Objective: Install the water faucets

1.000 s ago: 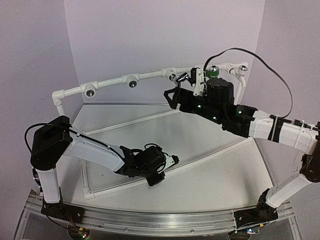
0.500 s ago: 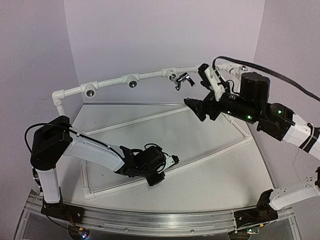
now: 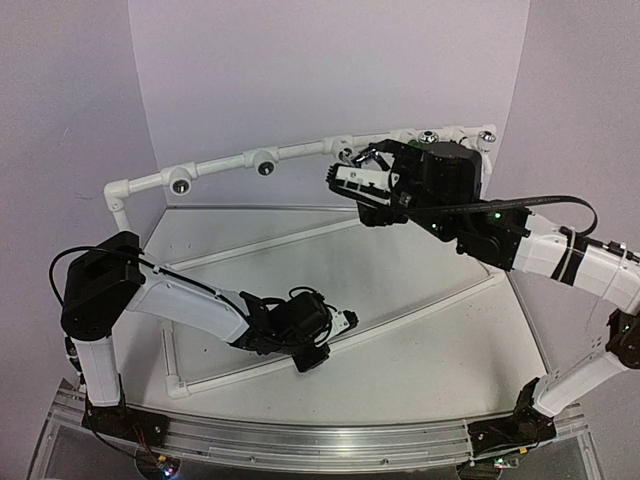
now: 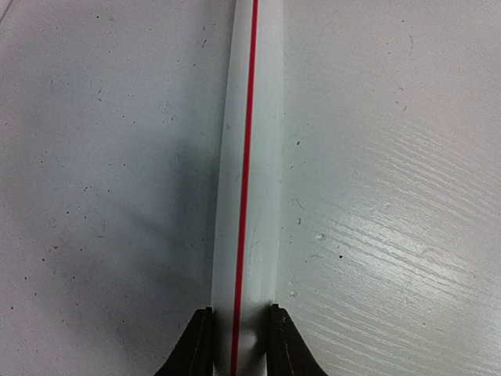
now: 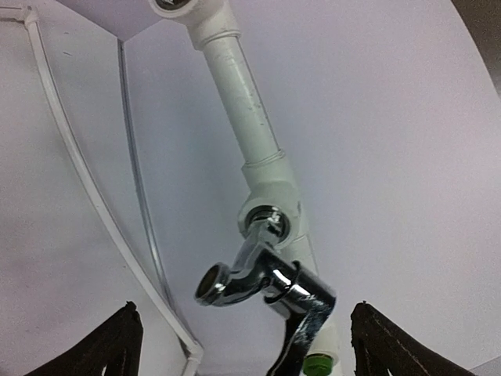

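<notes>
In the right wrist view a shiny silver faucet [image 5: 262, 286] hangs with its threaded end in a chrome-rimmed socket [image 5: 266, 219] of the white pipe frame [image 5: 246, 117]. Its spout points left and its handle points down. My right gripper [image 5: 250, 348] is open, one finger on each side just short of the faucet and not touching it. A green piece [image 5: 317, 365] shows at the bottom edge behind the handle. In the top view the right gripper [image 3: 350, 180] is up at the back frame. My left gripper [image 4: 239, 345] is shut on a white pipe with a red stripe [image 4: 250, 157] lying on the table.
The pipe frame [image 3: 220, 167] runs along the back wall with open sockets [image 3: 180, 183], [image 3: 265, 165] on the left and fitted faucets at the right end [image 3: 430, 137]. Thin white rails [image 3: 420, 310] cross the white table [image 3: 400, 370]. The left gripper [image 3: 325, 335] sits low near the middle.
</notes>
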Robot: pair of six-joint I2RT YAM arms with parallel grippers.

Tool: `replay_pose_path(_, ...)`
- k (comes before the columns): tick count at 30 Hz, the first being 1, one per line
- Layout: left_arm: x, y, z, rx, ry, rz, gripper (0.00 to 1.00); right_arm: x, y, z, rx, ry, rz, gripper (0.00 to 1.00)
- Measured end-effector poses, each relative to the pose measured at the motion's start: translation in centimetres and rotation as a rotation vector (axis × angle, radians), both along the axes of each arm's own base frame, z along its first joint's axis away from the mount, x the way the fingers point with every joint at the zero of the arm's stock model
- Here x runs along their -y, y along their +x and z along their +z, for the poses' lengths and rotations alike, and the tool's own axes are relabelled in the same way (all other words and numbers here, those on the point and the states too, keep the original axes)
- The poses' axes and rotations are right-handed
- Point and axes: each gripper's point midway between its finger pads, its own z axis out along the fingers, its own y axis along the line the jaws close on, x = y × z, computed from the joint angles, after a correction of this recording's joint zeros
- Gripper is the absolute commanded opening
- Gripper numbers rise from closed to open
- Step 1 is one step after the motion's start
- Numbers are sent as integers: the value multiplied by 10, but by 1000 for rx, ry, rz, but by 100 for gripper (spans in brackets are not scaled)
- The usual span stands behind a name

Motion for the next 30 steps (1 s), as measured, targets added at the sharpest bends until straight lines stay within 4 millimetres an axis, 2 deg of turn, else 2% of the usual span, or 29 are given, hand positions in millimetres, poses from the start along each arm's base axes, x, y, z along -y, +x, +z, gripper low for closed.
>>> replay_pose_path(4,0,0,0,0,0,0,0,-1,12,20,141,-49,-52,92)
replay_pose_path(9,0,0,0,0,0,0,0,-12,28,18,262,-156,-107,86)
replay_pose_path(13,0,0,0,0,0,0,0,-19,39,9,303,-237,-141,73)
replay_pose_path(16,1,0,1,0,0,0,0,-24,47,14,325,-254,-174,60)
replay_pose_path(20,0,0,0,-1,3,0,0,-27,53,9,321,-290,-216,36)
replay_pose_path(22,0,0,0,-2,3,-1,0,-27,55,3,308,-302,-241,28)
replay_pose_path(26,0,0,0,-1,4,-1,0,-27,58,-4,276,-267,-285,6)
replay_pose_path(27,0,0,0,-2,3,-1,0,-28,57,-2,264,-232,-290,2)
replay_pose_path(30,1,0,0,-2,3,-1,0,-31,53,-1,209,-133,-292,0)
